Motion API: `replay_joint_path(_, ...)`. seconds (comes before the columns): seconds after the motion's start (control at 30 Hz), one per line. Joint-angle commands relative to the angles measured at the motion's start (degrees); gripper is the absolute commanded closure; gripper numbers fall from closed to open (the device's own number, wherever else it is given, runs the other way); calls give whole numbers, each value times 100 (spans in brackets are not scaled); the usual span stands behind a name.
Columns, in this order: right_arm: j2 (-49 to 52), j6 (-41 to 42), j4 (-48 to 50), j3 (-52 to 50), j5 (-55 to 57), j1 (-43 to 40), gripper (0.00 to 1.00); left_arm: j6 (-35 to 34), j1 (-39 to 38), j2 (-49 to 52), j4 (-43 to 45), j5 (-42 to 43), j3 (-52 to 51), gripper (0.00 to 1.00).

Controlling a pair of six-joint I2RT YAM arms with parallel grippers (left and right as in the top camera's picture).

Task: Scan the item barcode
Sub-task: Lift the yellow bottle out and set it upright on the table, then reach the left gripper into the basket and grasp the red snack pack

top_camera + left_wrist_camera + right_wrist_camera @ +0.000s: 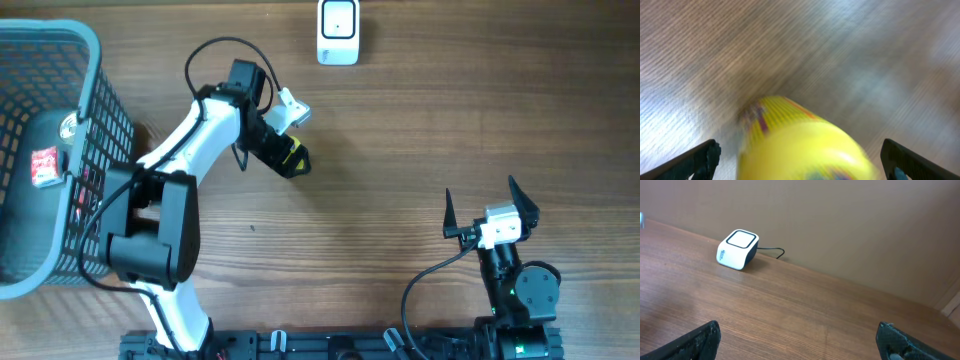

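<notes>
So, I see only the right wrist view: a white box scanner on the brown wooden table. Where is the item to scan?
Observer: A yellow cylindrical container sits inside the left gripper, some way in front of the white box scanner.
Operator: Is it pinched?
Observer: No, the jaws stand wide, with a gap on each side.
Operator: Are there other items?
Observer: Yes, a grey-blue plastic mesh basket at the left edge holds a red-and-white packet.
</notes>
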Motion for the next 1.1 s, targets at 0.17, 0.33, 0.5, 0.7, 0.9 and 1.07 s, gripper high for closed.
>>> replay_joint_path(0.17, -26, -50, 20, -7, -52, -2, 0, -1432, -13, -2085, -673, -341, 1451, 0)
replay_joint_path(0.33, -26, -50, 17, -7, -50, -2, 0, -4166, 286, -3394, -315, -4059, 2433, 0)
replay_joint_path(0.5, -26, -50, 17, -7, -50, -2, 0, -5388, 2415, -3882, -505, -4809, 2767, 0)
replay_joint_path(0.7, -26, -50, 17, -7, -50, -2, 0, -4929, 4697, -2481, -737, -2597, 2765, 0)
replay_joint_path(0.9, -26, -50, 17, -7, -50, -2, 0, -3519, 4944, -645, -1174, -2623, 2761, 0)
replay_joint_path(1.07, -26, -48, 20, -7, -50, -2, 0, -2315, 4935, 411, -1344, -2564, 2761, 0)
